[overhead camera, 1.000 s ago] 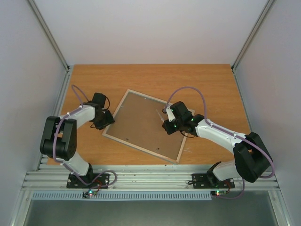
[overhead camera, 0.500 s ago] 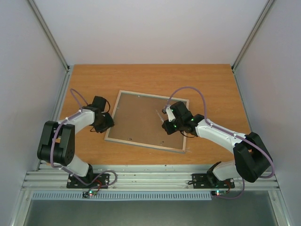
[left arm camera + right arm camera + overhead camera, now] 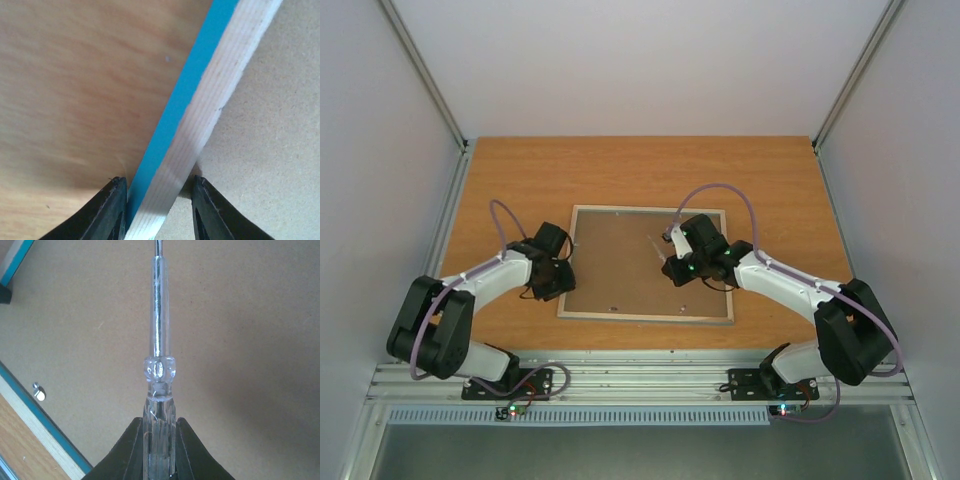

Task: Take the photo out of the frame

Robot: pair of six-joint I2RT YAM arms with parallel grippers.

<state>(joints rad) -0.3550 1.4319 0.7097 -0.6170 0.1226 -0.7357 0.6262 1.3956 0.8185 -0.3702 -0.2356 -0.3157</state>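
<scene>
The frame lies face down on the table, its brown backing board up. The photo is hidden under the board. My left gripper is shut on the frame's left edge. In the left wrist view the turquoise and pale-wood edge runs between the fingers of this gripper. My right gripper is shut on a clear-handled screwdriver, over the board's right part. In the right wrist view the screwdriver points away from this gripper above the board.
A small metal retaining tab sits on the board by the frame's turquoise inner edge. Orange wooden table surrounds the frame. Grey walls enclose the back and both sides, with a metal rail at the near edge.
The frame has swung counterclockwise from a tilted lie to square with the table. My left gripper moved nearer and rightward with its edge. The right gripper stayed almost still.
</scene>
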